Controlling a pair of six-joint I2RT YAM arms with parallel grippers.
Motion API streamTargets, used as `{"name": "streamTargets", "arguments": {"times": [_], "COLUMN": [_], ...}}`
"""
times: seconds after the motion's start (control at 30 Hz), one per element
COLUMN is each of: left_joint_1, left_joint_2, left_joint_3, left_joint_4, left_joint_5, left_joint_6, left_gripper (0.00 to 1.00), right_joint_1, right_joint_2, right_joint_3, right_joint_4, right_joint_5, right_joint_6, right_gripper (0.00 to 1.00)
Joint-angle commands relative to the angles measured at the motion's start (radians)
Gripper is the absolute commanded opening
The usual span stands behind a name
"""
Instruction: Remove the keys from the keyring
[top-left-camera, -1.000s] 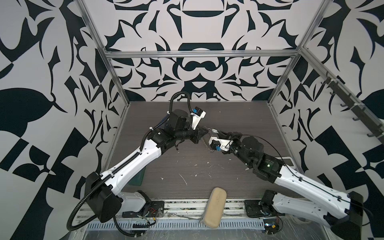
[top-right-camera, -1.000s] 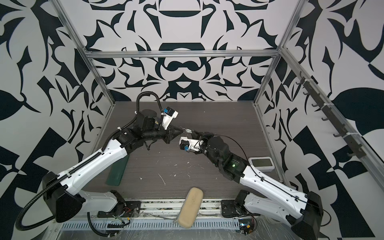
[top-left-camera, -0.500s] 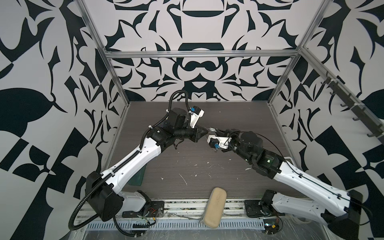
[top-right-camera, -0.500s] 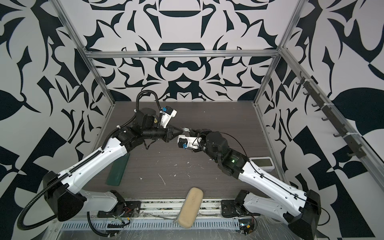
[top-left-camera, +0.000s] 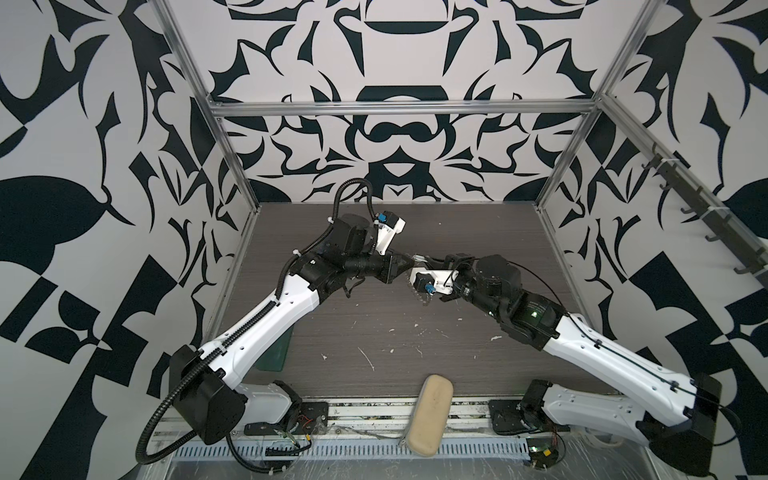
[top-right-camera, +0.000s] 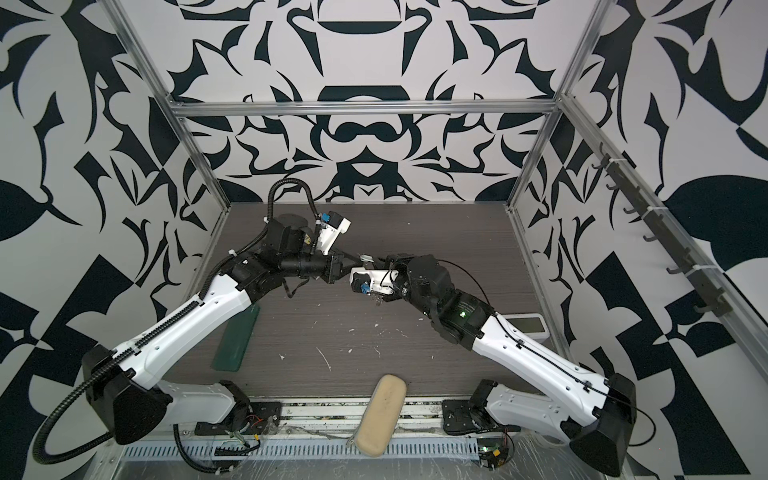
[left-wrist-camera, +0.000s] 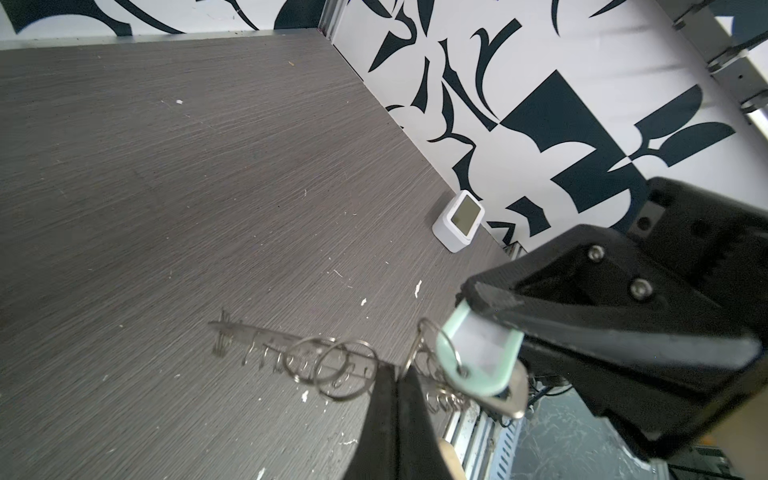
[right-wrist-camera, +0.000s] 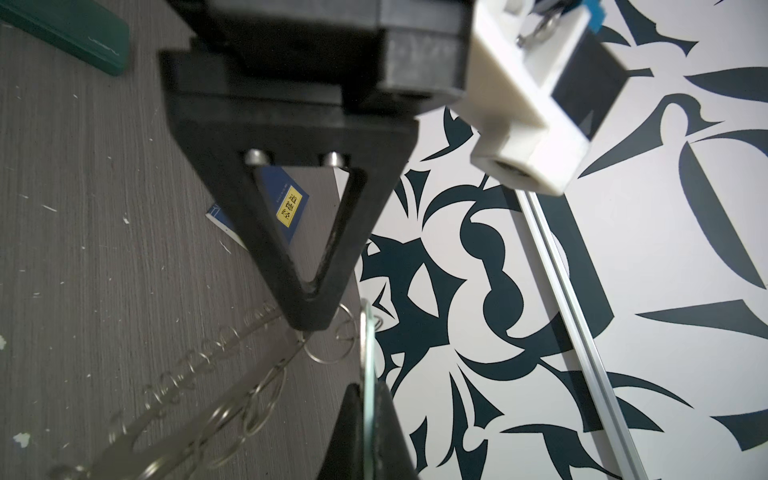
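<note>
The keyring (left-wrist-camera: 291, 338), a flat grey metal ring hung with small wire rings, shows edge-on above the table. My left gripper (left-wrist-camera: 397, 372) is shut on its rim. The keys (left-wrist-camera: 478, 357) are a mint-green tag with a small silver key, linked to the keyring by a wire ring. My right gripper (right-wrist-camera: 368, 388) is shut on the tag (right-wrist-camera: 368, 353), seen edge-on. The two grippers meet tip to tip over mid-table in both top views, left gripper (top-left-camera: 407, 264) (top-right-camera: 356, 262) against right gripper (top-left-camera: 420, 259) (top-right-camera: 369, 259).
A beige case (top-left-camera: 430, 409) lies over the front rail. A dark green case (top-right-camera: 235, 336) lies under the left arm. A white device with a screen (top-right-camera: 525, 326) stands by the right wall. A blue book (right-wrist-camera: 282, 203) lies behind the left gripper. White specks dot the table (top-left-camera: 374, 332).
The right gripper has drifted slightly to the left, both still joined at the keyring. Neither grip has changed.
</note>
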Motion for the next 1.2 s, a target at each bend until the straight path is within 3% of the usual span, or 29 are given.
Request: {"name": "streamTargets", "arguments": {"times": [0.0,0.5,0.7,1.17], "left_joint_1": [0.028,0.027,0.027,0.027], "left_joint_2": [0.031,0.028,0.024,0.032], "left_joint_3": [0.013,0.015,0.023,0.005], "left_joint_4": [-0.052,-0.017,-0.026,0.008], "left_joint_5": [0.015,0.06,0.064,0.072], "left_joint_6": [-0.031,-0.01,-0.014,-0.037], "left_gripper": [0.0,0.0,0.0,0.0], "right_joint_1": [0.018,0.008,0.007,0.01], "right_joint_2": [-0.045,0.018,-0.11,0.006], "right_joint_3": [0.093,0.147,0.002,0.153], "right_joint_4": [0.181,0.151,0.221,0.175], "right_joint_5": [-0.143,-0.214,-0.164,-0.24], "right_joint_6": [0.04,0.087,0.137,0.17], "right_gripper": [0.0,0.0,0.0,0.0]}}
